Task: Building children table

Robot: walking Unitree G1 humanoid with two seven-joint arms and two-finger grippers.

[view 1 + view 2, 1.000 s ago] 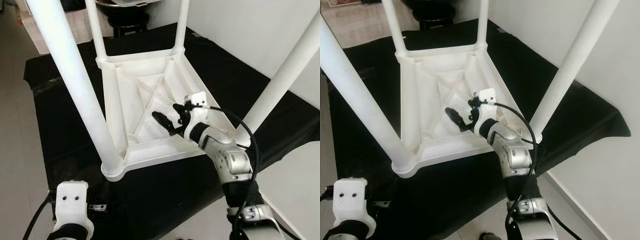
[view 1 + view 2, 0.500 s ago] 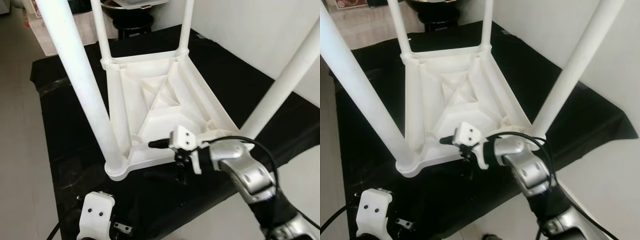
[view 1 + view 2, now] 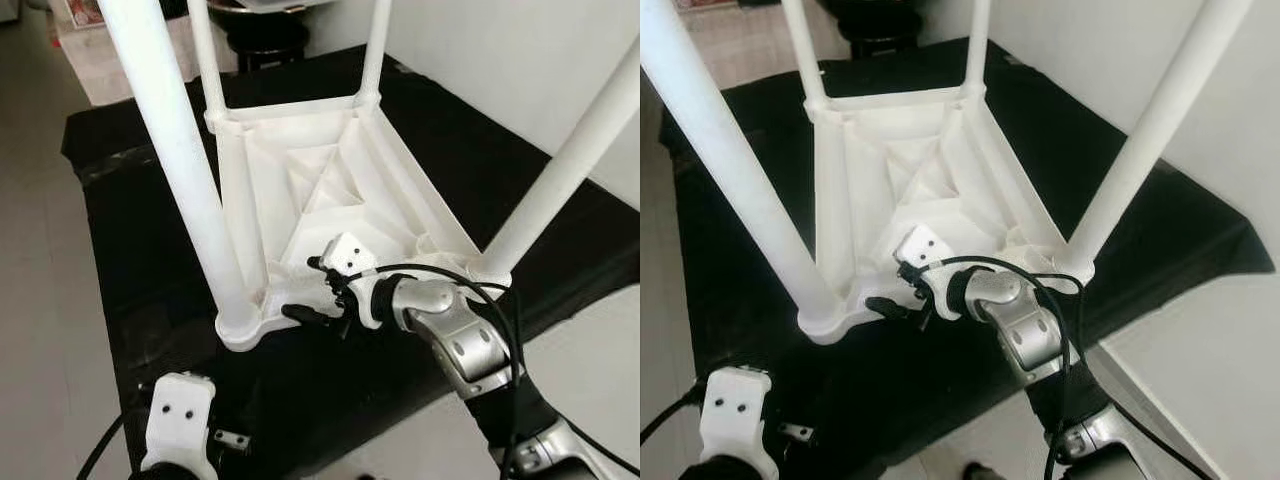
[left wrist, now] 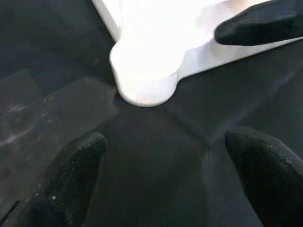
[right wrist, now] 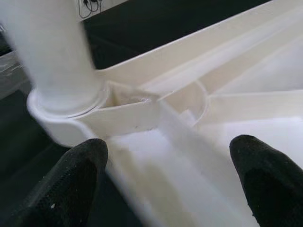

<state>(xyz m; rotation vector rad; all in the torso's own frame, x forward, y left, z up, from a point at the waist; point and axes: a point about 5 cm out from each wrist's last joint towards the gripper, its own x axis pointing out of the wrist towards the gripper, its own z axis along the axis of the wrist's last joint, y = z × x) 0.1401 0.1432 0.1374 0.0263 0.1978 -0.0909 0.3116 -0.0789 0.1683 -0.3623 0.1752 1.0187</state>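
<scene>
White moulded plastic children's table lies upside down on black cloth, four legs up. My right gripper, fingers wide, straddles the near rim, 7 o'clock corner. Left gripper hovers open. Looks light, stiff, slick; I'd grip ribs or rim.

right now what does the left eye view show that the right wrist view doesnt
The left eye view takes in the whole upturned white table on the black cloth, all four legs pointing up, the right tool at the near edge, and the left tool's white wrist housing low in front.

The right wrist view gives a close look inside the frame: ribs and a round socket beside the near-left leg, with the tool's open fingers either side of the edge.

Both show that corner leg, the table's underside and the black cloth.
</scene>
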